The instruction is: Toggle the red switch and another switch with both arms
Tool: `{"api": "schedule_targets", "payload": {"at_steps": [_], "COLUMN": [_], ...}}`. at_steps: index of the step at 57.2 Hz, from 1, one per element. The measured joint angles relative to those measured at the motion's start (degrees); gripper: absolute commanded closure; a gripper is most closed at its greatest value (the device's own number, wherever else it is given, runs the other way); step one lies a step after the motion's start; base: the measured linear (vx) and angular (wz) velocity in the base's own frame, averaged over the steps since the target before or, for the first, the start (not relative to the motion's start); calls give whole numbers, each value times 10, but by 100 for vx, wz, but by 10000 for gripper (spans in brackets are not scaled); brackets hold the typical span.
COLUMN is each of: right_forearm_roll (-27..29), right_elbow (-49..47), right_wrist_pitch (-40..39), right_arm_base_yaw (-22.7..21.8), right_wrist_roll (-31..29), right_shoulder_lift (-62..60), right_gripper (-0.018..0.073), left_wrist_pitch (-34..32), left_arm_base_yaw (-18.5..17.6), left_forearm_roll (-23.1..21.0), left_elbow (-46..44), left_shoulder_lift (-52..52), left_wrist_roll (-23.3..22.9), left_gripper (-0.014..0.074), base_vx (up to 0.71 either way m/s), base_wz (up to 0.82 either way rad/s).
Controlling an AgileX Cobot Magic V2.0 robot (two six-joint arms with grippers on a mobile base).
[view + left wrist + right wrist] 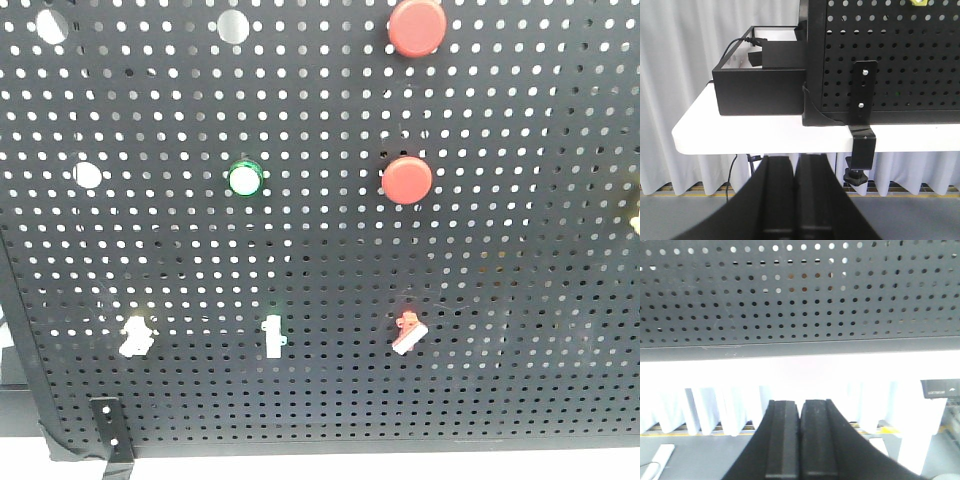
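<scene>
A matte black perforated panel (320,260) fills the front view, its round holes in even rows. Low in the frame sits the red switch (408,332), a tiny red base with a short white lever tilted toward lower left. At lower left is another switch (135,336), pale base and stubby white lever. Between them stands a white toggle (273,335) with a hint of green at its top. Two glossy round red buttons (407,180) occupy the upper right, a green-ringed one (244,179) the centre left.

Each wrist view looks out level from in front of the table edge. The left gripper (795,200) has smooth black fingers pressed together, holding nothing, in front of the white tabletop (740,135) and beside a black clamp bracket (863,125). The right gripper (801,445) is likewise closed and empty, with free space between it and the panel's lower rim
</scene>
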Motion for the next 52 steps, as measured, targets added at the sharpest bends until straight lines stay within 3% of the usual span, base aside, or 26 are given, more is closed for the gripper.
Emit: {"api": "schedule_targets", "payload": {"at_steps": [11,52], "right_forearm_roll": [2,3], "right_elbow": [0,0], "right_wrist_pitch": [-1,-1], "right_arm_base_yaw": [0,0], "right_wrist_roll": [-32,-32], "right_shoulder_lift": [0,0], "right_gripper": [566,566], "left_wrist_pitch": [0,0], "left_arm_base_yaw": [0,0], "left_forearm_roll": [0,0], "left_elbow": [0,0], "left_shoulder_lift": [0,0], "left_wrist_roll": [0,0], "left_gripper": [594,594], "base_vx": [0,0], "base_wz": [0,0]}}
